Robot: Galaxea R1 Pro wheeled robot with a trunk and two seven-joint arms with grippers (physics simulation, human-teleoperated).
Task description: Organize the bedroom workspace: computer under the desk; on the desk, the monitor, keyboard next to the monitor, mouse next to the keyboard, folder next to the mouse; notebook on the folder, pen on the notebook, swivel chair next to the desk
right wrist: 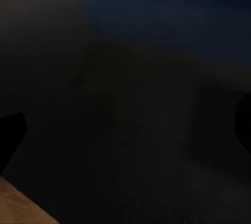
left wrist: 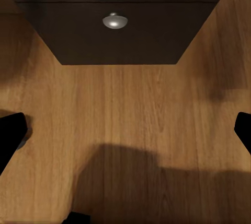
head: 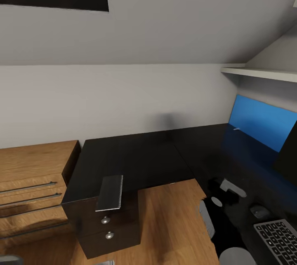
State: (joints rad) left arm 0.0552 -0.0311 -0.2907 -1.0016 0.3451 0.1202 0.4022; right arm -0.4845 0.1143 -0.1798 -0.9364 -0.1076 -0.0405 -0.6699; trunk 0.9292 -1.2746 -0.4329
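Head view: notebook (head: pixel 109 193) overhangs the desk (head: pixel 136 158) edge above pedestal drawers.

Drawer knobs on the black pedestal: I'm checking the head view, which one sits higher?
The upper knob, just under the notebook; the lower knob sits nearer the floor.

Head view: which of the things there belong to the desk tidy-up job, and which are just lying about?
Part of the job: desk, notebook, keyboard, mouse, monitor.

Just there: light-wood chest, wall shelf.
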